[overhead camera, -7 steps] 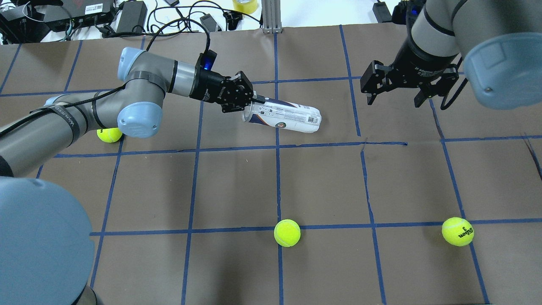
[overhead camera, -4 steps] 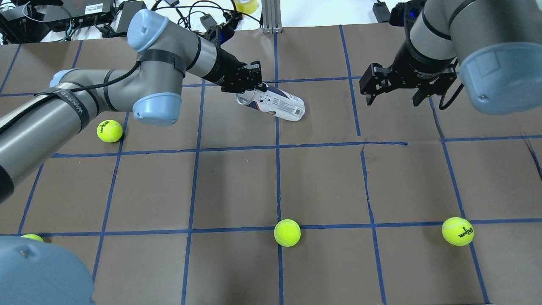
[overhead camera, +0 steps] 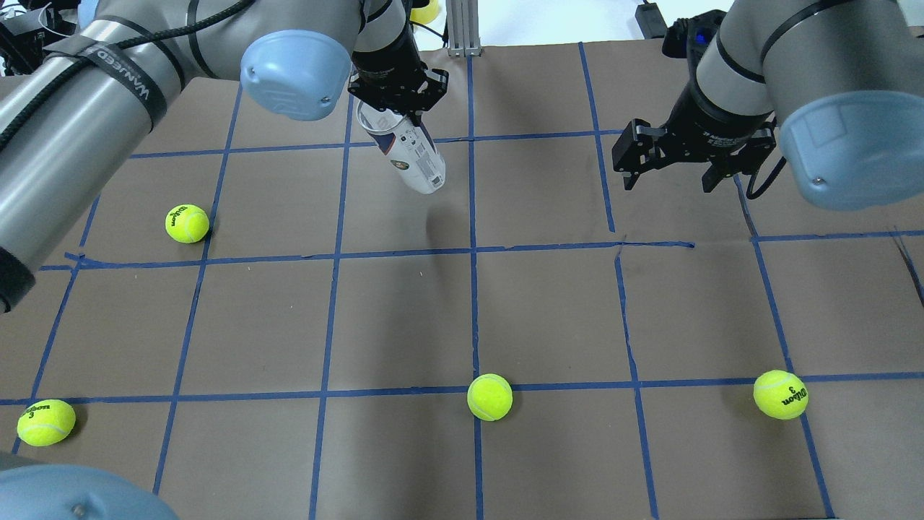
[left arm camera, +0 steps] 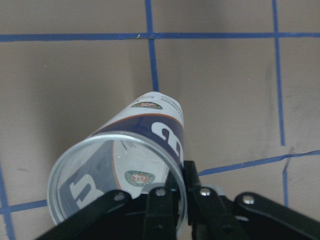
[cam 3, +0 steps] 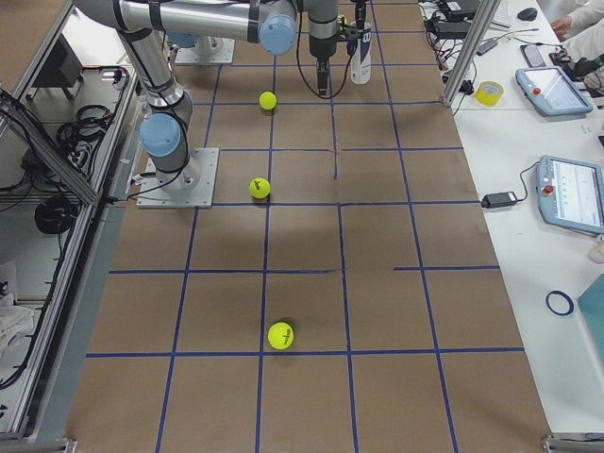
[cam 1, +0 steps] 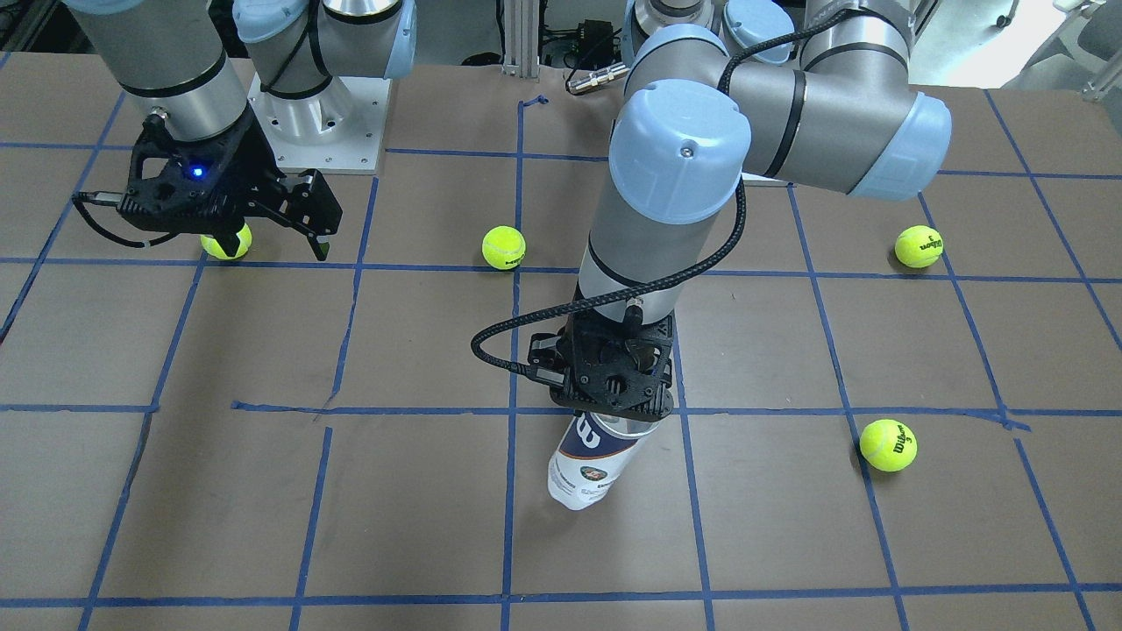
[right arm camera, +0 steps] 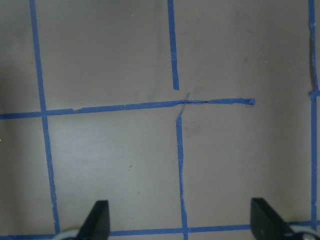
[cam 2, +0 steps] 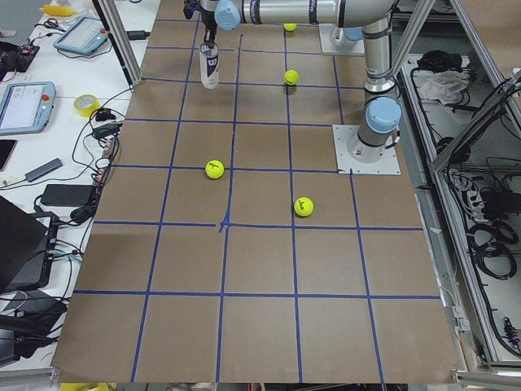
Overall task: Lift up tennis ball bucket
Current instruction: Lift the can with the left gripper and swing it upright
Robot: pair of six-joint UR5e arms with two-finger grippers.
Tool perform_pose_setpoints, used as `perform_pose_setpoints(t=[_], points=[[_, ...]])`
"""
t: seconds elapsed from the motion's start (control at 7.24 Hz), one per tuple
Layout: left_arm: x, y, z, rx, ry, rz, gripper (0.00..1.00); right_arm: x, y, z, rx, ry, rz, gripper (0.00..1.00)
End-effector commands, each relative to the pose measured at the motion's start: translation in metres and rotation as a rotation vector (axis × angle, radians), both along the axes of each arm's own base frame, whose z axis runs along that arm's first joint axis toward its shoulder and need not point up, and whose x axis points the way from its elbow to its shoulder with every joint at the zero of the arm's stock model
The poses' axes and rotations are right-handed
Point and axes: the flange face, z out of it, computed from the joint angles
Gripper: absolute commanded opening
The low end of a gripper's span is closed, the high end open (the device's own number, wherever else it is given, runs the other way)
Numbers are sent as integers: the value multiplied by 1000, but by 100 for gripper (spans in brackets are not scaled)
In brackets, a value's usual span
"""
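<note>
The tennis ball bucket point(overhead camera: 409, 152) is a clear tube with a white and navy label. It hangs nearly upright, open rim up, above the brown table. My left gripper point(overhead camera: 393, 101) is shut on its rim wall, one finger inside and one outside, as the left wrist view point(left arm camera: 175, 200) shows. The bucket also shows in the front view point(cam 1: 592, 460), held under the left gripper point(cam 1: 614, 407), and in the left wrist view point(left arm camera: 135, 160). My right gripper point(overhead camera: 668, 170) is open and empty, hovering over the table far to the bucket's right; its fingertips point(right arm camera: 97, 220) show wide apart.
Several yellow-green tennis balls lie on the table: one at the left point(overhead camera: 187, 223), one at the front left point(overhead camera: 45, 422), one at the front middle point(overhead camera: 489, 396), one at the front right point(overhead camera: 779, 394). Cables and electronics point(overhead camera: 144, 29) line the table's far edge.
My left arm has swung up and back, tipping the bucket from being held sideways above the table to hanging nearly upright off the table. The right arm has barely moved.
</note>
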Motion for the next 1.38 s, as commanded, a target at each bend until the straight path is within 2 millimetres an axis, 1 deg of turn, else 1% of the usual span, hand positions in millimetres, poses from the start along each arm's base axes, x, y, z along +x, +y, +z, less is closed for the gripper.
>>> perform_pose_setpoints(t=[0.0,0.14,0.28,0.41,0.55,0.69,0.83,0.97,1.11,1.24], points=[[3,-11,-18,5,-104,-75,0,-1,0,-1,2,-2,-6,100],[0,-18,-29,-4,-102,-78,0,-1,0,-1,2,-2,-6,100],[-3,-20,-32,-18,-100,-83,0,-1,0,-1,1,-2,-6,100],[-3,-21,-39,-10,-103,-84,0,0,0,0,1,-3,-5,100],[-3,-24,-41,-25,-100,-83,2,0,0,0,1,-3,-5,100],[-4,-28,-46,-54,-94,-83,83,-1,0,-1,1,2,-4,100],[-4,-27,-53,-44,-96,-83,96,0,0,-1,2,0,-3,100],[-4,-27,-55,-39,-99,-83,100,-1,0,-1,2,0,-3,100],[-4,-27,-52,-45,-98,-84,100,0,0,-1,2,2,-2,100],[-4,-26,-37,-69,-93,-80,100,0,0,-1,2,3,-2,100]])
